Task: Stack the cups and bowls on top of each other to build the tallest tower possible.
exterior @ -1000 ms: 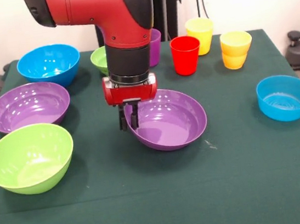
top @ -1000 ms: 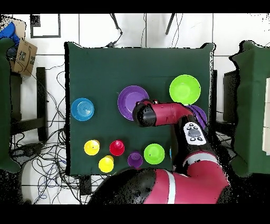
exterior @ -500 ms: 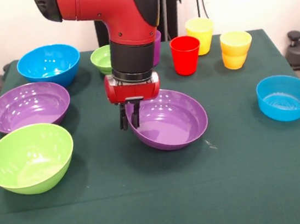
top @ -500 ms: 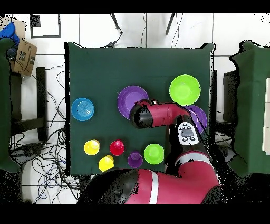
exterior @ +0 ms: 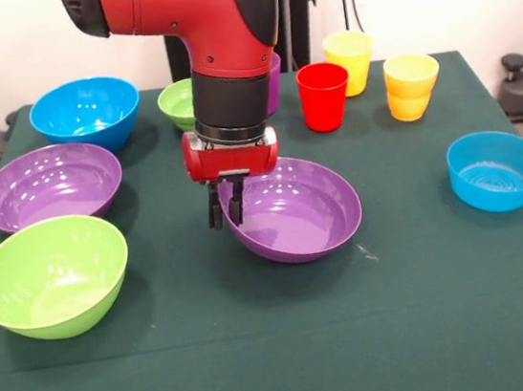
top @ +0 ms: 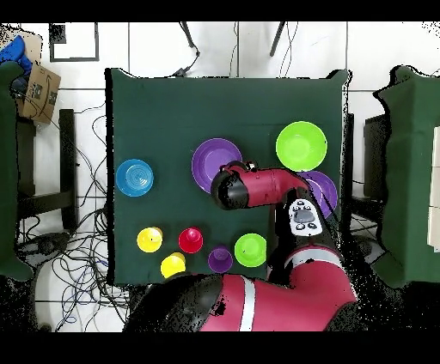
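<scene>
Purple bowl [exterior: 293,213] in the middle of the table is tipped up, its near-left rim pinched between the gripper [exterior: 226,212] fingers. So basically nothing is stacked yet. The red cup [exterior: 324,96], other bowls and cups are all loose and spread out. Dark green cloth [exterior: 357,337] on the table, white tile floor with cables everywhere.

Glossy plastic bowls [exterior: 293,213], matt cloth table [exterior: 357,337]

Front camera faces table [exterior: 433,327] close, obliquely; overhead looks straight down, farther.
</scene>
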### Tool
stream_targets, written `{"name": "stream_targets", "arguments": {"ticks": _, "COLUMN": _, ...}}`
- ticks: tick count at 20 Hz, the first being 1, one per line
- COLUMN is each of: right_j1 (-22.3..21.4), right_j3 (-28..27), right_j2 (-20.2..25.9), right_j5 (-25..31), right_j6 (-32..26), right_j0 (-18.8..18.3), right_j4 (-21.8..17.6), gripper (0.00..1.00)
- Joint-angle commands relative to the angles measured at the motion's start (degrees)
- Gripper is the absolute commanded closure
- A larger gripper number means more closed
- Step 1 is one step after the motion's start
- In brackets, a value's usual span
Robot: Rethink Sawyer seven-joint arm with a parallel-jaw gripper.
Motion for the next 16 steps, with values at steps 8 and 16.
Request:
{"name": "stream_targets", "arguments": {"ticks": 8, "right_j1": 10.4, "right_j3": 2.7, "right_j2": 4.1, "right_j5": 0.1, "right_j6": 0.8, "right_j0": -2.9, "right_j4": -3.9, "gripper": 1.00}}
{"name": "stream_targets", "arguments": {"ticks": 16, "right_j1": 10.5, "right_j3": 3.3, "right_j2": 6.8, "right_j5": 4.6, "right_j6": -0.8, "right_j0": -6.0, "right_j4": -2.3, "gripper": 0.00}}
